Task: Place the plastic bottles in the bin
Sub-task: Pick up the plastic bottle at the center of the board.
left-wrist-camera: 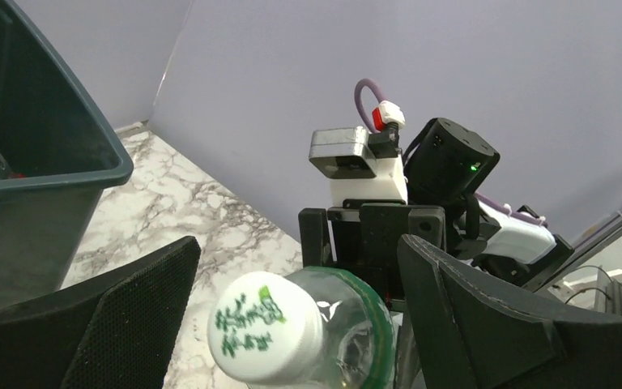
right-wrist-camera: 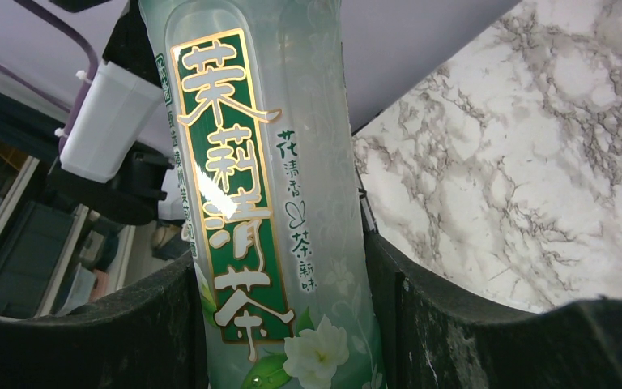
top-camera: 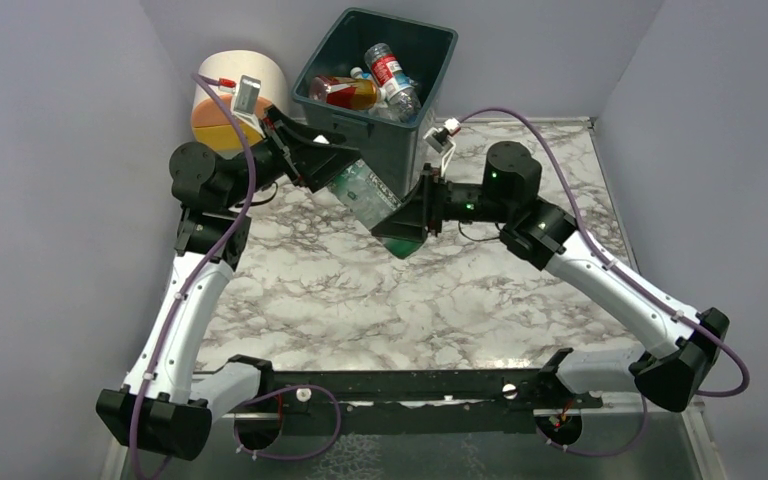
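The white, grey-veined marble bench [top-camera: 380, 300] sits in a booth of plain lavender walls [top-camera: 50, 150] on its left, far and right sides. At the far edge stands the tall dark green plastic bin [top-camera: 407, 135]. Plastic bottles lie inside it, among them a clear one with a red label [top-camera: 390, 72] and an amber one [top-camera: 348, 93]. Just left of the bin is a rounded cream and orange container [top-camera: 222, 105], partly hidden by the left arm's wrist.

In front of the bin's near wall, above the bench, a pale green-tinted plastic bottle with a green and gold label [top-camera: 365, 197] hangs slanted between the two hands. The right hand [top-camera: 405, 225] clamps its lower body, and in the right wrist view both fingers [right-wrist-camera: 113, 324] press against the bottle's sides. The bottle's white cap with green print [left-wrist-camera: 263, 326] points into the left hand [top-camera: 345, 165]. That hand's fingers [left-wrist-camera: 129, 316] stand wide on either side and seem to be clear of the bottle, though the frame's lower edge cuts off any contact. A purple cable [top-camera: 550, 135] loops from the right wrist.
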`<state>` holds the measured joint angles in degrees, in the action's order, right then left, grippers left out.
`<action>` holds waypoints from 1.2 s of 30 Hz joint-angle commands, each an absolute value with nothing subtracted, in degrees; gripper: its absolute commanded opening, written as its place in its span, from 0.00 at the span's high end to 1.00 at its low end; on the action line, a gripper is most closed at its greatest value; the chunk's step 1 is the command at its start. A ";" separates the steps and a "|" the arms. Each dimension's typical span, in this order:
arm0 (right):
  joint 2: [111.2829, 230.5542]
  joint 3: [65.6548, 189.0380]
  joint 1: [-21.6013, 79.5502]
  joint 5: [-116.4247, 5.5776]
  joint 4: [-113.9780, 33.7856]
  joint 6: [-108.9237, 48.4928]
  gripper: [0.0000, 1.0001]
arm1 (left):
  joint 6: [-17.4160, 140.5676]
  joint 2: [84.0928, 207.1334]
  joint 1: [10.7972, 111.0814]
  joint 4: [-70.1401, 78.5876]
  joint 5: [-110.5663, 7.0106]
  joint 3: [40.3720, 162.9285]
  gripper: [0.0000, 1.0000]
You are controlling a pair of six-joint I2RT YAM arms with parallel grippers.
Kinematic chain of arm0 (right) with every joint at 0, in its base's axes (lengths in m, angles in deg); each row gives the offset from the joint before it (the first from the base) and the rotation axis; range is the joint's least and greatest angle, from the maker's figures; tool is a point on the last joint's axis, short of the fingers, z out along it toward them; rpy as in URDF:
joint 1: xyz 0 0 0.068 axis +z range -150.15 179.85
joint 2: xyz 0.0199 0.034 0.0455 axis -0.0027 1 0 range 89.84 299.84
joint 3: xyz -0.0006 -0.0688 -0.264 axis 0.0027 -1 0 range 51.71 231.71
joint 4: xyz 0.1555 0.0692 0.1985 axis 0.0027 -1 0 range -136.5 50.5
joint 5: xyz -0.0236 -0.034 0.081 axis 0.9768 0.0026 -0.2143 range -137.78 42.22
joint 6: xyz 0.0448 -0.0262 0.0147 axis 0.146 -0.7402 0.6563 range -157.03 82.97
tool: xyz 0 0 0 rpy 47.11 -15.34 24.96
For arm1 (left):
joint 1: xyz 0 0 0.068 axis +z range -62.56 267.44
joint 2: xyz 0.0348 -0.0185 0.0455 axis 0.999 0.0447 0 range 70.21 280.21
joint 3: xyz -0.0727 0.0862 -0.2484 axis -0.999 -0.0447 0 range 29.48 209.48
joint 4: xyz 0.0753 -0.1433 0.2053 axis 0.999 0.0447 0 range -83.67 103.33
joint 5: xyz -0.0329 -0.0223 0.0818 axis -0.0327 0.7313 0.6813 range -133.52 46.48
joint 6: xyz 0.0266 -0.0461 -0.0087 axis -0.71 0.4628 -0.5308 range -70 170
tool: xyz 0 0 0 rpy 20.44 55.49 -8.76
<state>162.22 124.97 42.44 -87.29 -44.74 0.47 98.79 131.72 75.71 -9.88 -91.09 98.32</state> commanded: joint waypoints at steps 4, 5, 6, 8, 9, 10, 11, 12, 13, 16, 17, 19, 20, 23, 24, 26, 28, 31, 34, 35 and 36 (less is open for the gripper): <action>163.56 131.34 42.71 -82.96 -42.62 -0.54 0.38 | 95.34 128.47 75.84 -7.05 -88.36 98.08 0.01; 163.70 131.57 42.69 -83.02 -42.53 -0.43 0.38 | 94.93 128.26 75.83 -6.62 -88.20 98.19 0.01; 163.81 131.61 42.72 -83.10 -42.27 -0.24 0.38 | 94.69 128.04 75.84 -6.30 -88.08 98.08 0.01; 163.98 131.52 42.72 -83.14 -41.46 0.29 0.38 | 94.65 127.87 75.79 -6.29 -87.99 97.95 0.01; 164.16 131.53 42.71 -83.12 -41.17 0.44 0.38 | 94.80 127.86 75.83 -6.53 -87.95 97.83 0.01; 164.38 131.49 42.80 -83.19 -40.87 0.63 0.38 | 95.15 127.86 75.84 -7.08 -87.95 97.52 0.01; 164.61 131.44 42.82 -83.32 -40.26 0.91 0.38 | 95.60 127.86 75.84 -7.71 -87.98 96.97 0.01; 164.97 131.50 42.83 -83.51 -39.82 1.20 0.38 | 95.99 127.86 75.84 -8.38 -87.99 96.53 0.01; 165.27 131.56 42.87 -83.67 -39.40 1.49 0.38 | 96.43 127.95 75.84 -9.16 -87.99 96.06 0.01; 166.42 131.93 43.29 -83.91 -38.32 2.05 0.38 | 97.41 128.25 75.84 -10.38 -88.07 94.88 0.01; 166.99 132.23 43.52 -83.95 -38.13 2.14 0.38 | 97.52 128.42 75.84 -10.56 -88.05 94.66 0.01; 168.21 133.35 44.11 -84.26 -37.93 2.17 0.38 | 97.70 128.62 75.84 -10.97 -87.98 94.10 0.01; 168.69 133.75 44.36 -84.37 -37.78 2.25 0.38 | 97.74 128.68 75.84 -11.08 -87.97 93.82 0.01; 169.77 134.48 45.07 -84.20 -37.34 2.17 0.38 | 97.89 128.85 75.84 -11.49 -87.91 93.40 0.01; 169.91 134.46 45.24 -84.12 -37.20 2.25 0.38 | 97.90 128.90 75.79 -11.63 -87.95 93.26 0.01; 170.06 134.23 45.29 -84.08 -37.04 2.25 0.38 | 97.90 128.95 75.84 -11.70 -87.95 93.21 0.05; 170.06 133.80 45.37 -84.08 -36.93 2.25 0.38 | 97.90 129.07 75.79 -11.69 -87.99 93.24 0.09; 169.79 133.15 45.29 -83.68 -36.70 2.26 0.38 | 98.16 129.48 75.84 -11.69 -88.07 93.23 0.17; 169.64 132.92 45.31 -83.52 -36.69 2.16 0.38 | 98.41 129.88 75.79 -11.84 -88.08 93.20 0.25; 169.60 132.77 45.37 -83.51 -36.74 2.09 0.37 | 98.54 130.07 75.80 -11.94 -88.12 93.20 0.29; 169.56 132.64 45.35 -83.41 -36.77 2.04 0.36 | 98.59 130.18 75.77 -12.04 -88.16 93.20 0.33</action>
